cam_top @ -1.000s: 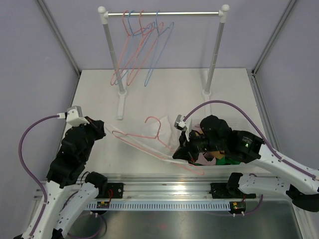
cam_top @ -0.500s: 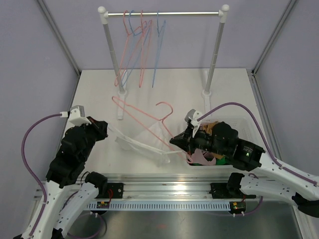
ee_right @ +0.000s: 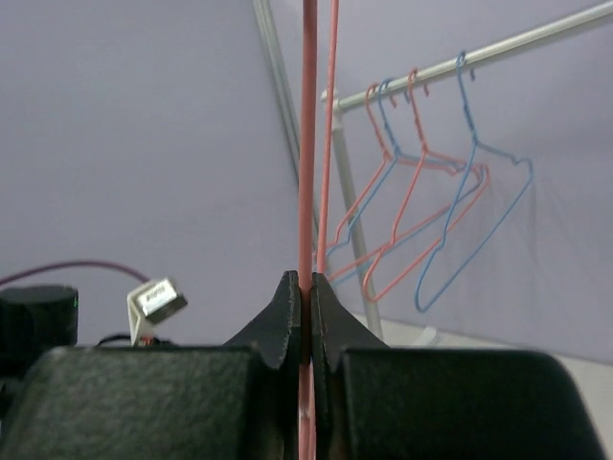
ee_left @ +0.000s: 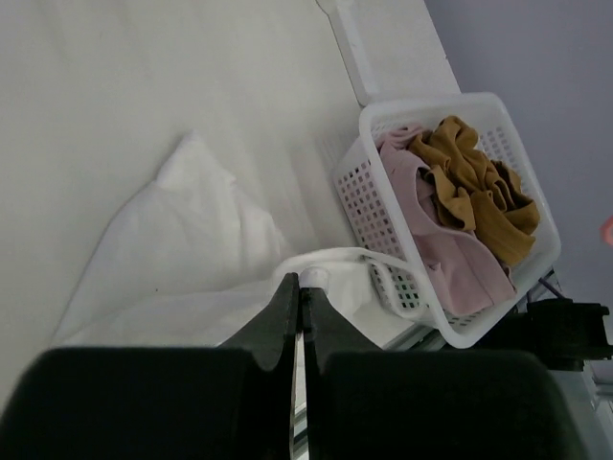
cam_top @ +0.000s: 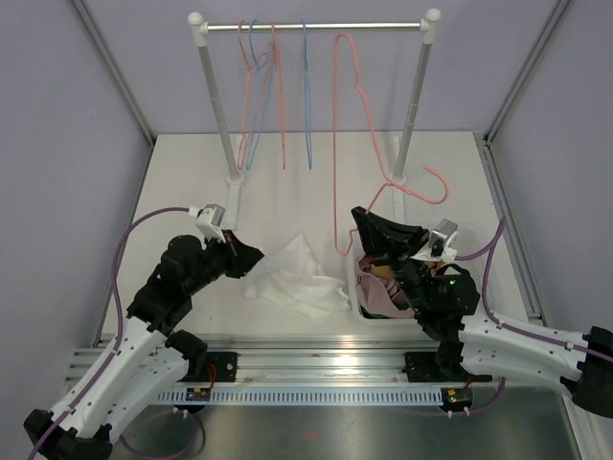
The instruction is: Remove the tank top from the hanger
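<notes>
White perforated basket (ee_left: pixel 383 206) holds a pink garment (ee_left: pixel 450 264) and a mustard garment (ee_left: pixel 479 182). Left pincer (ee_left: pixel 299 287) pinches the white tank top (cam_top: pixel 292 273) on the counter (cam_top: pixel 192 172); right pincer (ee_right: pixel 306 287) grips the pink hanger (ee_right: pixel 308 144).

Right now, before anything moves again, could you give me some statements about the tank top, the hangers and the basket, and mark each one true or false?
1. The white tank top lies on the table, off the pink hanger. True.
2. The right fingers are open and hold nothing. False: they are shut on the pink hanger.
3. The basket holds pink and mustard clothes. True.
4. The rail carries no hangers. False: several pink and blue hangers hang on it.
5. The left fingers are closed at the edge of the tank top. True.
</notes>
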